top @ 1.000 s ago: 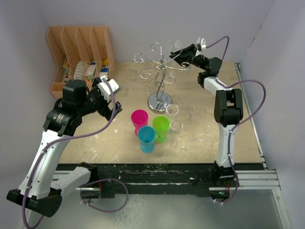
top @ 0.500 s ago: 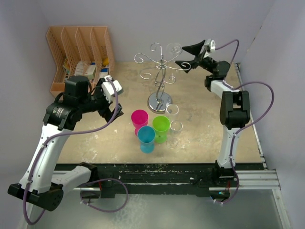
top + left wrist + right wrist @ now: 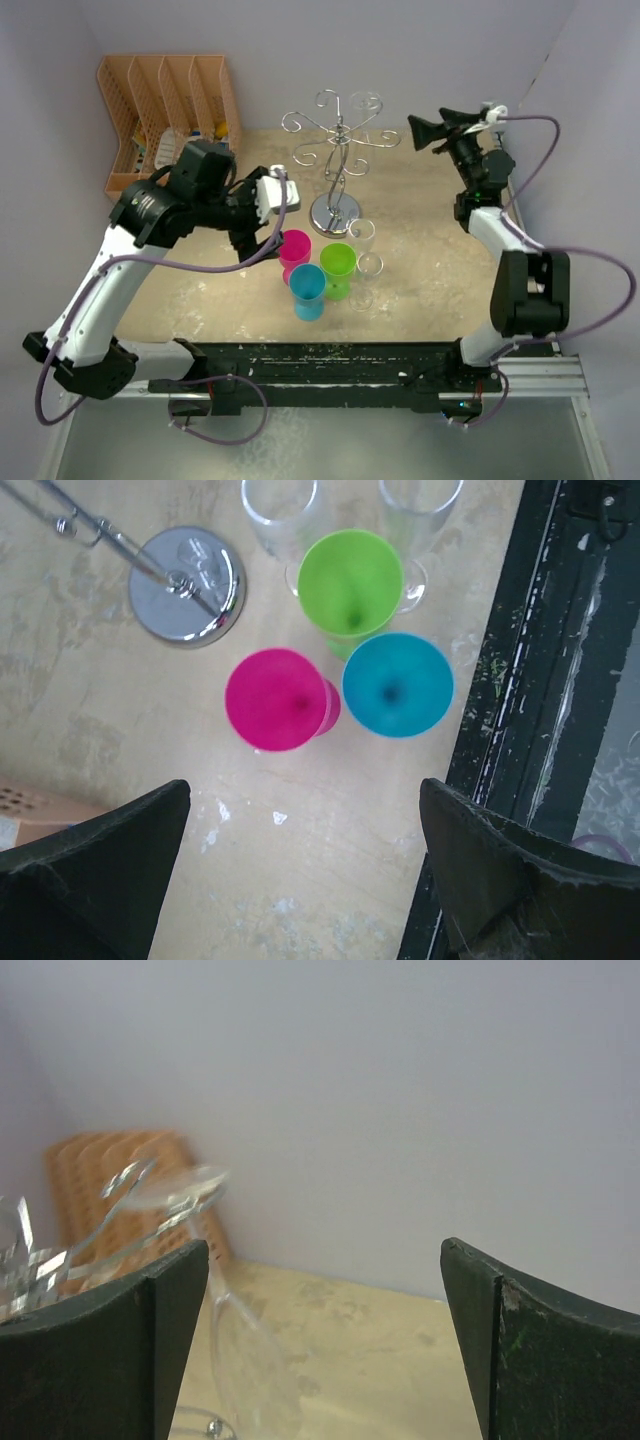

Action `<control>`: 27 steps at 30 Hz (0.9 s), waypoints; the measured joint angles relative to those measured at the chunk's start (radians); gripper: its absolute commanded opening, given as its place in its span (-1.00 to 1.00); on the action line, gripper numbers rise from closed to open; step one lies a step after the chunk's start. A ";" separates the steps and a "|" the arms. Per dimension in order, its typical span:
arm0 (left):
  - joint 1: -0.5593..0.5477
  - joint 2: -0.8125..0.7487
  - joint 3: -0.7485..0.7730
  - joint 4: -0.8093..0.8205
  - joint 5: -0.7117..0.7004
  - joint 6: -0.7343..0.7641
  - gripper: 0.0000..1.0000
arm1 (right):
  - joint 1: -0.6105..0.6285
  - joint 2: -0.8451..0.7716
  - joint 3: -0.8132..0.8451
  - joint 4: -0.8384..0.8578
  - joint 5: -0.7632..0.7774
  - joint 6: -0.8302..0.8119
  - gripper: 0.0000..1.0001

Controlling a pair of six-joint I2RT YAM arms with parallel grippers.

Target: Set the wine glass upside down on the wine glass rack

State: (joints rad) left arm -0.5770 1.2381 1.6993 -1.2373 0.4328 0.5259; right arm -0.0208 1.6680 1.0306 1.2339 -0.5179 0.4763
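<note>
Right wrist, clear wine glass hung inverted on chrome rack, right gripper released

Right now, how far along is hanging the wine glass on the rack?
Done, it seems: a wine glass hangs upside down on the wine glass rack. In hand: nothing; right end effector open, clear of the rack; left end effector open above the coloured cups. Left: perhaps two clear glasses beside them.

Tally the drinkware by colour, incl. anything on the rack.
Clear wine glass: 3, one hung on the wine glass rack
Pink cup: 1
Green cup: 1
Blue cup: 1
Total: 6
</note>
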 measured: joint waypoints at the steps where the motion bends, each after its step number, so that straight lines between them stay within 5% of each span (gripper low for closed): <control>1: -0.025 0.026 0.034 -0.015 -0.006 -0.004 0.99 | 0.000 -0.063 -0.012 -0.097 0.084 -0.005 0.99; 6: -0.198 0.168 0.217 -0.031 -0.067 -0.042 0.99 | 0.000 -0.251 0.101 -0.615 0.389 -0.059 0.99; 14: -0.328 0.375 0.331 0.008 -0.132 -0.156 0.91 | -0.004 -0.383 0.068 -1.073 0.493 -0.060 0.99; 21: -0.334 0.464 0.364 0.077 -0.150 -0.240 0.99 | -0.005 -0.658 -0.128 -1.291 0.345 0.010 0.98; 27: -0.334 0.429 0.387 0.107 -0.191 -0.256 0.99 | -0.003 -0.883 -0.137 -1.487 0.087 0.005 0.57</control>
State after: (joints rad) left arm -0.9112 1.6672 2.0865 -1.1301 0.2417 0.2703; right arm -0.0242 0.7853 0.8940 -0.2531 -0.4305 0.4816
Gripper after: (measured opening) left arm 0.994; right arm 0.872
